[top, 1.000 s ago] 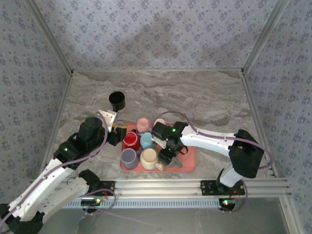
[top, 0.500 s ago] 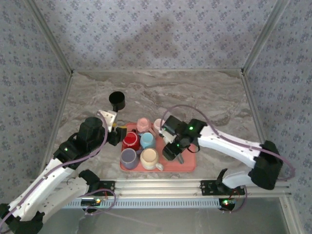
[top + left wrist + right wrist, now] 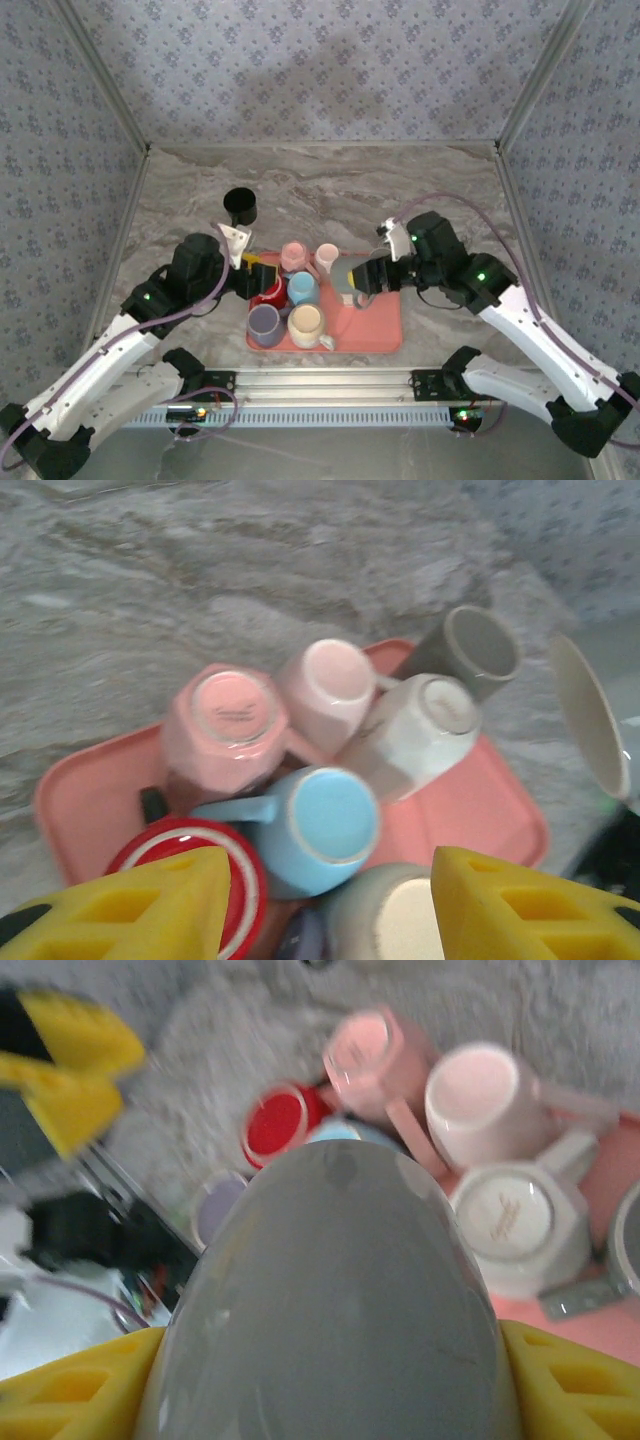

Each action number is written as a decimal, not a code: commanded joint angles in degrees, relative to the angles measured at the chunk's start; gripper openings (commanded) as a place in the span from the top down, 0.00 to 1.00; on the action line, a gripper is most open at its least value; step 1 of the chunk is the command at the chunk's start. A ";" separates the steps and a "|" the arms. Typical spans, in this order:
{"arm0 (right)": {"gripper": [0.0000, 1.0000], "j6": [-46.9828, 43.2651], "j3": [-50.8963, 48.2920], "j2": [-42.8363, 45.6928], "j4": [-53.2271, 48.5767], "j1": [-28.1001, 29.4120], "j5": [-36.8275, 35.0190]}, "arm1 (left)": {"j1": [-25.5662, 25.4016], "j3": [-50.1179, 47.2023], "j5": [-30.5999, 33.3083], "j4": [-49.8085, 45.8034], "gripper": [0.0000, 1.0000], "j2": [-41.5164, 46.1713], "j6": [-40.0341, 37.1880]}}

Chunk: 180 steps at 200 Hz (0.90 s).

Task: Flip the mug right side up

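grey mug [image 3: 335, 1300] is gripped between the right gripper's [image 3: 330, 1380] yellow fingers above the pink tray [image 3: 376, 332]; left gripper [image 3: 330, 920] hangs open and empty over the red mug [image 3: 215, 842].

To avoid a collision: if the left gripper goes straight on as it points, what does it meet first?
Probably the light blue mug on the tray, straight ahead; depth is unclear.
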<state>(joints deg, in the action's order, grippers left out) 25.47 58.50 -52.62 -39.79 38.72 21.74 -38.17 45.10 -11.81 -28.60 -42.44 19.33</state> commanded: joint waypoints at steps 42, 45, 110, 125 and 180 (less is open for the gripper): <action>0.60 20.67 -5.17 2.63 33.90 -8.22 5.44 | -0.09 -8.00 -23.55 32.51 0.42 -1.44 21.91; 0.60 21.58 -5.55 2.61 35.37 -8.42 5.52 | -0.07 -8.74 -24.39 35.35 0.42 -1.89 23.51; 0.59 34.94 -14.24 3.79 59.76 -9.49 5.08 | -0.36 -16.51 -30.39 75.68 0.40 -13.11 45.84; 0.59 35.60 -15.29 4.31 62.11 -9.46 5.24 | -0.56 -16.78 -31.09 83.31 0.40 -16.75 50.26; 0.59 36.98 -17.32 5.84 67.12 -9.36 7.29 | -2.25 -15.59 -33.53 91.51 0.40 -21.18 53.33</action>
<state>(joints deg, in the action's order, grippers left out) 60.45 41.10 -48.69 17.93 29.58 27.18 -39.79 28.53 -42.92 53.82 -63.70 70.04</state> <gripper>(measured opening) 0.686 0.597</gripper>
